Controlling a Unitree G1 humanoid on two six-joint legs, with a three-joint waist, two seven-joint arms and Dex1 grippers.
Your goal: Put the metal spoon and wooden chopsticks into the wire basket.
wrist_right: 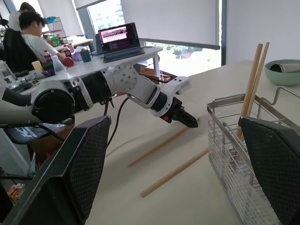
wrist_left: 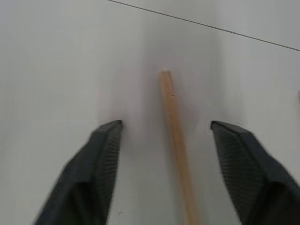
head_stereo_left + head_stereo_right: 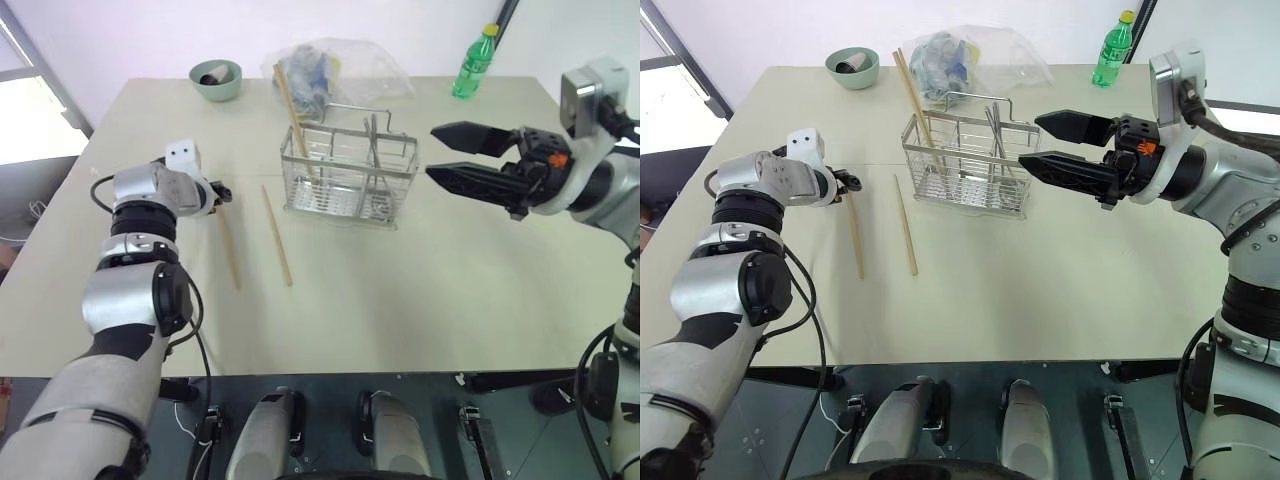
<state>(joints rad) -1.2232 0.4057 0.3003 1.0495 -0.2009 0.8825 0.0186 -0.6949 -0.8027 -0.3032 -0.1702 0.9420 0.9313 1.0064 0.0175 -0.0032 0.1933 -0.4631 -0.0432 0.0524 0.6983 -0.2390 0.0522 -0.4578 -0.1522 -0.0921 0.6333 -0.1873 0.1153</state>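
The wire basket (image 3: pixel 349 181) stands at the middle of the table, with two wooden chopsticks (image 3: pixel 291 104) leaning in its left end. Thin metal handles (image 3: pixel 374 146) that look like the metal spoon rise from its right half. Two more chopsticks lie flat on the table to its left, one (image 3: pixel 277 236) nearer the basket and one (image 3: pixel 229 250) farther out. My left gripper (image 3: pixel 222 195) is down at the far end of the outer chopstick (image 2: pixel 174 136); its fingers are open on either side of the stick without touching it. My right gripper (image 3: pixel 433 151) hovers open and empty to the right of the basket, pointing toward it.
A small green bowl (image 3: pixel 216 80) sits at the far left of the table. A crumpled clear plastic bag (image 3: pixel 340 62) lies behind the basket, and a green bottle (image 3: pixel 474 62) stands at the far right. People sit at desks (image 1: pixel 28 33) beyond the table's left side.
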